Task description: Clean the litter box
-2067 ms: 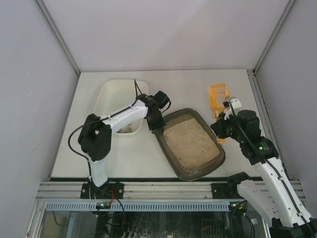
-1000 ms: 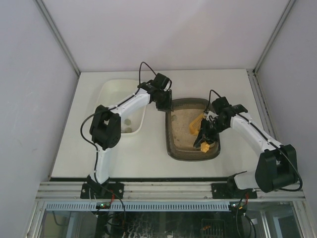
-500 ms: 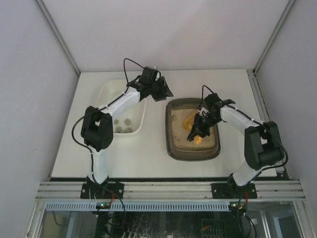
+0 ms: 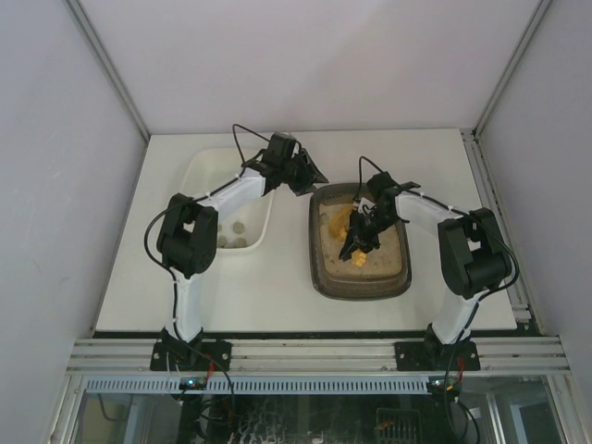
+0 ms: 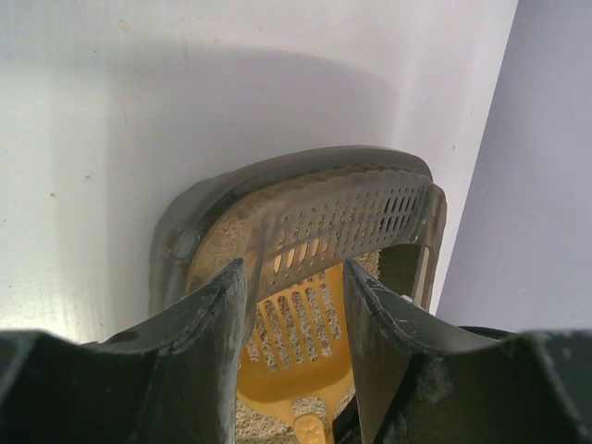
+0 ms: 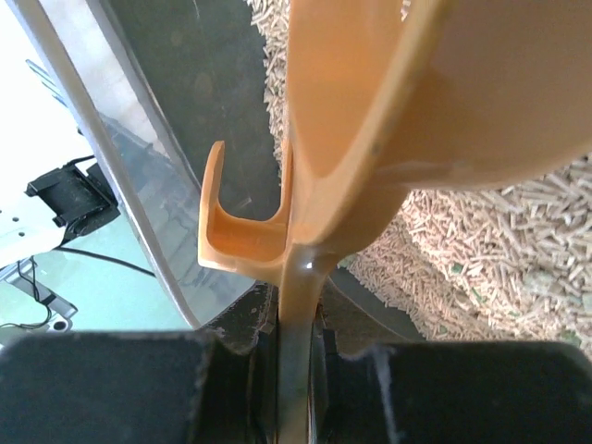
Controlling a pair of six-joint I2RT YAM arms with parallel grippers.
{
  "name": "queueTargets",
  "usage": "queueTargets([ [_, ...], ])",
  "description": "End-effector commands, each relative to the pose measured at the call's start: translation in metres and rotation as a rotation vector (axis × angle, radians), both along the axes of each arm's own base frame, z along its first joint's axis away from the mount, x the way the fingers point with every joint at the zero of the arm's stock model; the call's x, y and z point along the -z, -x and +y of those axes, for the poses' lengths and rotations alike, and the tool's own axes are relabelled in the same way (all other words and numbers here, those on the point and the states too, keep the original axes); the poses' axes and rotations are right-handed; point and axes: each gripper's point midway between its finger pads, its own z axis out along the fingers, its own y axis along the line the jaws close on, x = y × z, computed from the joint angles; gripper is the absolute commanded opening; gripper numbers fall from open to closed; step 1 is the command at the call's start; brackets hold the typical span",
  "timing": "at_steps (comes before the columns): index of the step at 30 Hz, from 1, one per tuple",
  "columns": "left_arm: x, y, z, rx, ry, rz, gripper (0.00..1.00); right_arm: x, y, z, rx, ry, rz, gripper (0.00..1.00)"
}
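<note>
Overhead, looking down on a dark brown litter box (image 4: 361,290) at centre right of the frame, with right gripper (image 4: 367,228) pinching an orange scoop (image 6: 416,120) by its handle over the litter, left gripper (image 4: 312,176) fingers (image 5: 199,314) spread and empty just beside its upper left corner, white tray (image 4: 217,185) at left.

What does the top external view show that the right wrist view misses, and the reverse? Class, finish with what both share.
Only the top external view shows the table, the white tray holding small lumps, and the left gripper, open, at the far left corner of the litter box. Only the right wrist view shows the right gripper shut on the thin handle of the orange scoop, a hook on that handle, and the litter as pellets. Both show the scoop, the litter box wall and the litter.
</note>
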Motion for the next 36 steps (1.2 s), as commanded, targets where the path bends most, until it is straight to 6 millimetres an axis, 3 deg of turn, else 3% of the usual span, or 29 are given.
queueTargets([
  [1, -0.002, -0.003, -0.012, -0.01, 0.077, 0.012, 0.5, 0.004, -0.018, 0.01, -0.042, -0.023, -0.083, 0.0],
  [12, 0.01, 0.001, -0.012, -0.02, 0.094, 0.037, 0.5, 0.024, -0.028, 0.023, -0.084, 0.02, -0.134, 0.0],
  [21, 0.018, 0.01, -0.01, -0.012, 0.096, 0.059, 0.5, 0.021, -0.039, 0.038, -0.092, -0.052, -0.197, 0.0],
  [36, 0.027, 0.018, -0.005, -0.004, 0.085, 0.076, 0.5, -0.012, -0.023, -0.004, 0.041, -0.132, -0.23, 0.0],
])
